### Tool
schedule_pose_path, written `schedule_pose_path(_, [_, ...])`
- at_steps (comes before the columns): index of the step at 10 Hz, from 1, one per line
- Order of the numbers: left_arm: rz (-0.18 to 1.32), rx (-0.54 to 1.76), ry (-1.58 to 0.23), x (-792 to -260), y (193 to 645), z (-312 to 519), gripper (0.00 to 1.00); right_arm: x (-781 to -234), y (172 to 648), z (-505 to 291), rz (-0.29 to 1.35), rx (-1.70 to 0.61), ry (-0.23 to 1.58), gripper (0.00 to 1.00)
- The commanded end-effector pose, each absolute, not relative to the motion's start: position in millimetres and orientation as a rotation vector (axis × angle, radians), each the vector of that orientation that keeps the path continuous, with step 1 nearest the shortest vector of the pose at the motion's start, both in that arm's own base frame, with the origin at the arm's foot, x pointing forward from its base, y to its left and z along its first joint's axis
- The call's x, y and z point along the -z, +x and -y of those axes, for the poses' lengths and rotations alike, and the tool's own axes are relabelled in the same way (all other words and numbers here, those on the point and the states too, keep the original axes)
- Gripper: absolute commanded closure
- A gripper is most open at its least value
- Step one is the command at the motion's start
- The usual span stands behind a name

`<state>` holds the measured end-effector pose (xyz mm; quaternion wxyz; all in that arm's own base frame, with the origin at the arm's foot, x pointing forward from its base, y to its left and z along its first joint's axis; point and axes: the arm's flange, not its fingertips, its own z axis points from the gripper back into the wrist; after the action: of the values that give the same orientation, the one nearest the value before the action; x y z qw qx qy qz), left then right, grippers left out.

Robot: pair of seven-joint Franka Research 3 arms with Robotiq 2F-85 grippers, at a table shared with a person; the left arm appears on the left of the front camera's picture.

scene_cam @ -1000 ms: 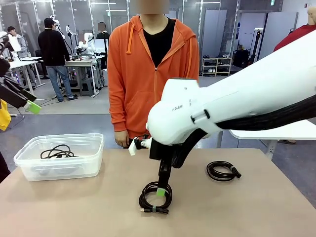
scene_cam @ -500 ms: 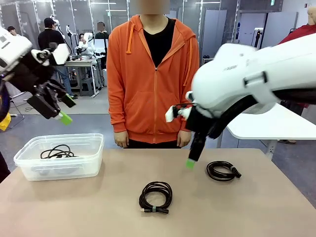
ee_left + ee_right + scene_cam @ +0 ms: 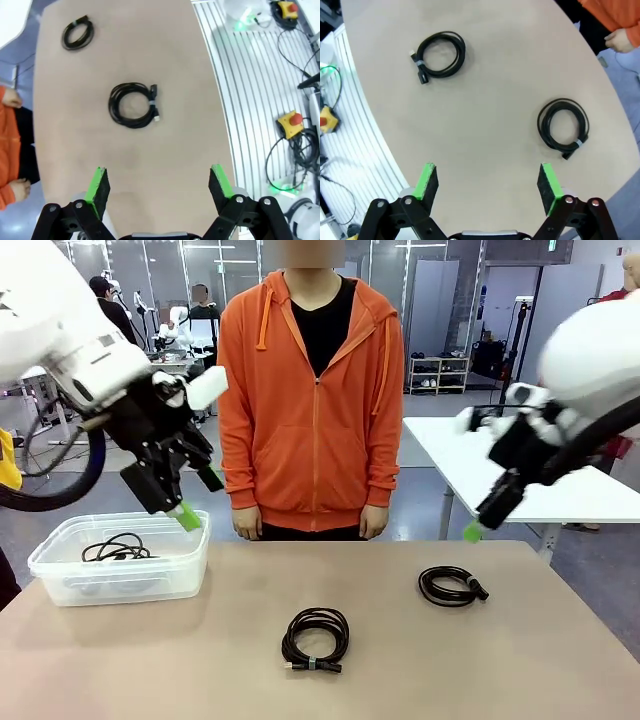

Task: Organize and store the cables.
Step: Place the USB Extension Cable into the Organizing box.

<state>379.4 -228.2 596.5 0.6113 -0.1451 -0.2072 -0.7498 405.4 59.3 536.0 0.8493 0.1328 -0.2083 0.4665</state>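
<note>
Your left claw [image 3: 185, 514] is hanging spread wide over the clear box [image 3: 190, 575] at the far left, where the box cable [image 3: 116, 546] is lying. Your right claw [image 3: 473, 531] is spread wide too, holding nothing. The middle cable [image 3: 316, 638] is lying flat on the table [image 3: 150, 670], and the right cable [image 3: 450, 586] is pointing its plug right.

Black cable coil [image 3: 132, 104] and farther black coil [image 3: 77, 35] ahead of left gripper [image 3: 158, 175] jaws; tan table [image 3: 190, 75]; green pads [image 3: 97, 182]; clear bin [image 3: 60, 575] holding black cable [image 3: 115, 547]; orange hoodie [image 3: 270, 410]; white right arm [image 3: 600, 340].
</note>
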Motion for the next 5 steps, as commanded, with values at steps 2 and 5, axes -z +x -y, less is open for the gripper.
schedule_pose_path(2, [0.395, 1.761, -0.425, -579, 384, 255, 0.00, -556, 360, 11, 0.572, -1.003, 0.374, 0.00])
schedule_pose_path(5, [0.381, 1.698, -0.562, -551, 399, 291, 0.00, -572, 347, 50, 0.619, -0.933, 0.310, 0.00])
